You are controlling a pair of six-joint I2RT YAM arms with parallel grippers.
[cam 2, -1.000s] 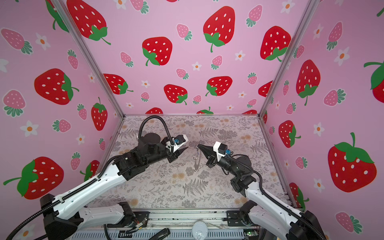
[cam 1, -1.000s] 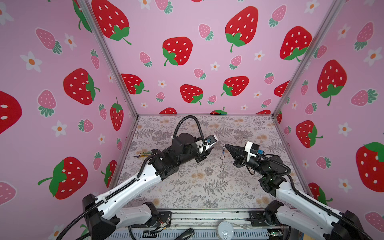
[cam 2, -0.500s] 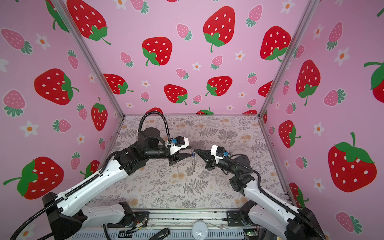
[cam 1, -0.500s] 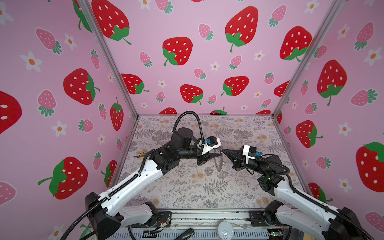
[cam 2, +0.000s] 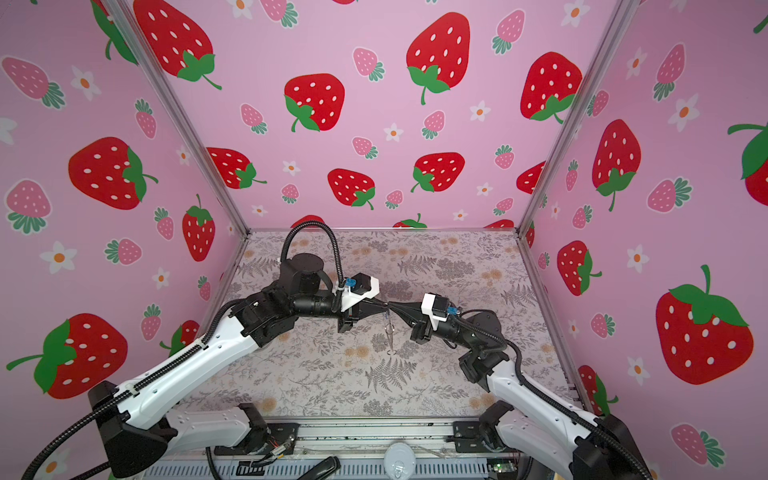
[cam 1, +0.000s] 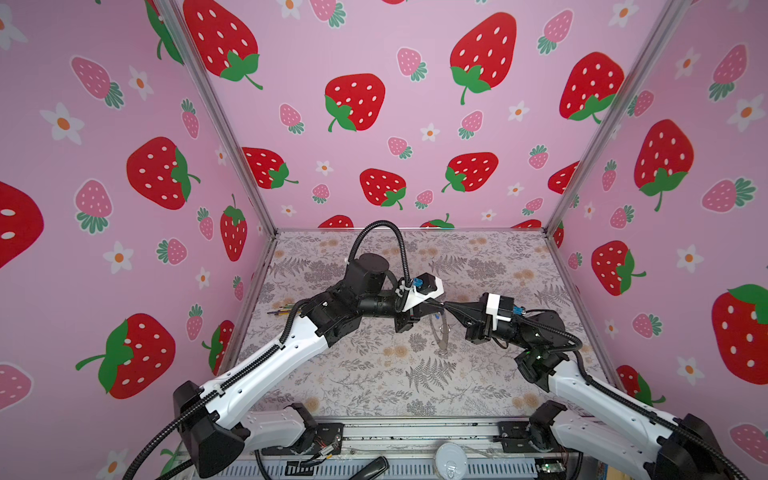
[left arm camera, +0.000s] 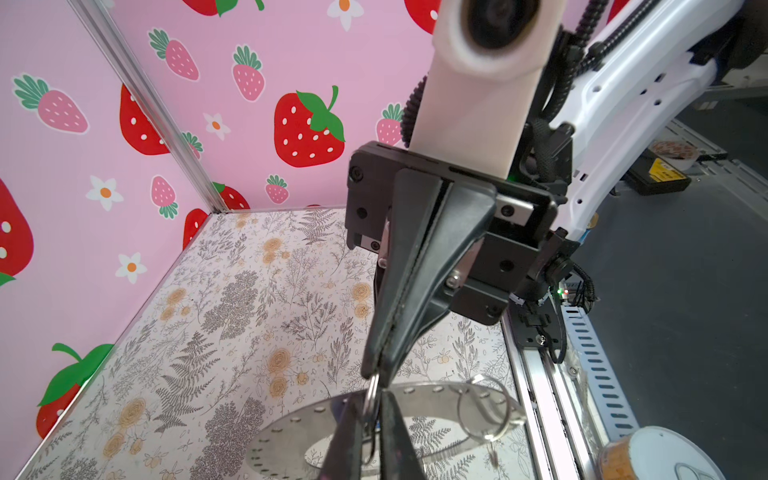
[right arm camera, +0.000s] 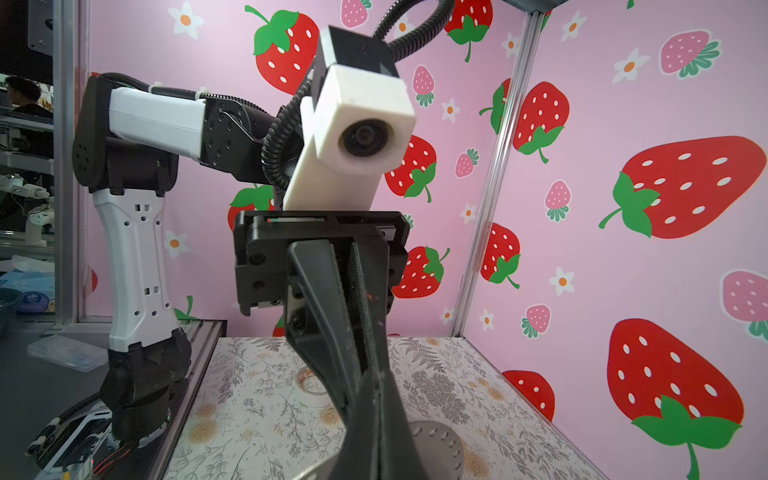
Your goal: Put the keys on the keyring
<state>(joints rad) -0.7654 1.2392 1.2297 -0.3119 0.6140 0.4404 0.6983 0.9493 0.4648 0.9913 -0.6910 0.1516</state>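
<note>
Meeting tip to tip over counter (cam 1: 374,382) centre: left end effector (left arm camera: 371,397), right end effector (left arm camera: 376,371), both clenched on same small wire loop (left arm camera: 372,384). Keyring (cam 1: 441,332) hangs edge-on at 6 o'clock from tips; contact with counter unclear.

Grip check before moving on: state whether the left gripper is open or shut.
Shut: in the left wrist view the left gripper pinches a thin wire ring, tip to tip with the shut right gripper.
</note>
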